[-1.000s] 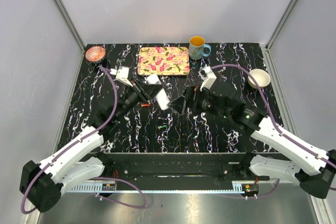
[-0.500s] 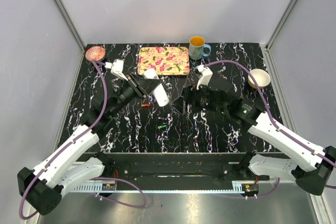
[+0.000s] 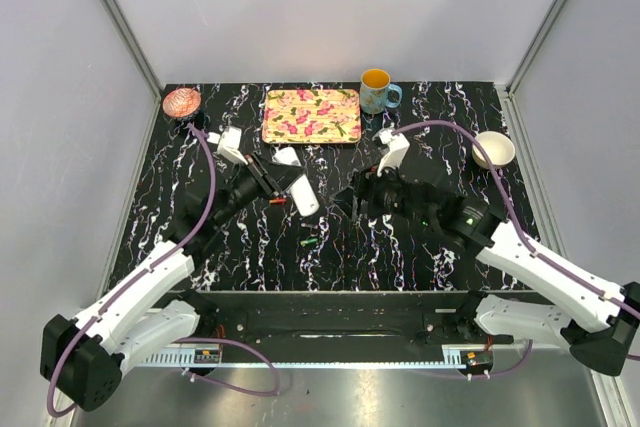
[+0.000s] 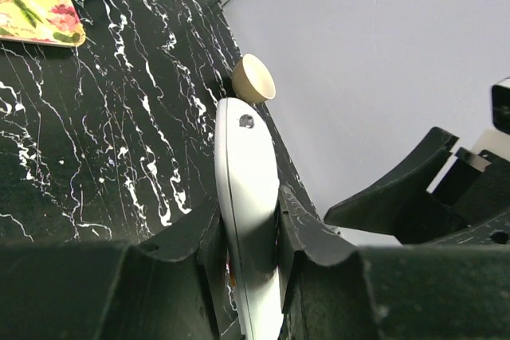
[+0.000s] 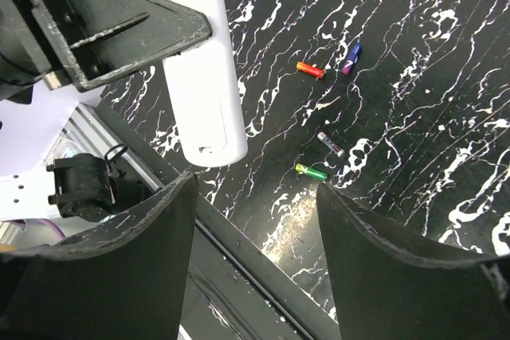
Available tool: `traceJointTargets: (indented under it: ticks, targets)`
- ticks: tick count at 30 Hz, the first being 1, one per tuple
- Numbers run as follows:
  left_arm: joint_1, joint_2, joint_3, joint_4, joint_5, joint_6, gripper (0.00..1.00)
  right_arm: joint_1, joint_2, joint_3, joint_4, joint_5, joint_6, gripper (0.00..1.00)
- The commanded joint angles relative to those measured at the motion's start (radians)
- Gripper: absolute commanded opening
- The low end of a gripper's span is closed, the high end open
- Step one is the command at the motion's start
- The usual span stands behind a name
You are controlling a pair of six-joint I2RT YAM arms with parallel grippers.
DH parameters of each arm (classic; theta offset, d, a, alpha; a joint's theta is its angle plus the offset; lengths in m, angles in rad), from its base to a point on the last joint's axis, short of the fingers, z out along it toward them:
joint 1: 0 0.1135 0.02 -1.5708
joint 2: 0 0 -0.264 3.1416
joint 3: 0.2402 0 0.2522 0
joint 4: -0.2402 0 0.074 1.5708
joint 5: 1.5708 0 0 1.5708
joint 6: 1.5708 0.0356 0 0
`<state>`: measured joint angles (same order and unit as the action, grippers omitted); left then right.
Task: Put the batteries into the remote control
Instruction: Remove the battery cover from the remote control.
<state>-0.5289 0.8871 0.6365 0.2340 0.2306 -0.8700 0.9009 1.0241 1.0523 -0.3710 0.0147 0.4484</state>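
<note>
White remote control [image 4: 243,157] pinched by left gripper [image 4: 249,236], right gripper [image 5: 255,189] spread

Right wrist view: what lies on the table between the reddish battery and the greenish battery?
A small dark cylinder lies between the reddish battery and the greenish battery, nearer the greenish one. The right wrist view shows it.

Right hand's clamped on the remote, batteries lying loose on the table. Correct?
Not quite: the left hand is clamped on the remote, clear in the left wrist view. The right hand is open and empty. The batteries do lie loose on the table.
</note>
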Motion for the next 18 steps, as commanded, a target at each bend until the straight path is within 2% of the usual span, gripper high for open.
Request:
traceJointTargets:
  ticks: [1,3,6,7,9,14,18]
  targets:
    - [0.004,0.002,0.034,0.072,-0.007,-0.009,0.00,0.009,0.057,0.009,0.081,-0.001,0.050,0.70]
    - [0.003,0.022,0.066,0.039,0.016,-0.003,0.00,0.010,0.071,0.020,0.081,-0.010,0.047,0.72]
    - [0.000,0.006,0.016,0.135,0.007,-0.009,0.00,0.010,0.068,0.014,0.104,-0.010,0.085,0.72]
    - [-0.005,-0.020,-0.001,0.158,-0.040,-0.011,0.00,0.010,0.065,0.000,0.115,-0.002,0.105,0.72]
    - [-0.022,-0.045,-0.049,0.207,-0.098,0.011,0.00,0.009,0.050,-0.023,0.164,0.002,0.205,0.72]
    - [-0.063,-0.091,-0.127,0.275,-0.266,0.072,0.00,0.009,0.073,-0.113,0.346,-0.094,0.471,0.72]
    - [-0.094,-0.119,-0.184,0.349,-0.342,0.086,0.00,0.007,0.119,-0.146,0.486,-0.128,0.591,0.71]
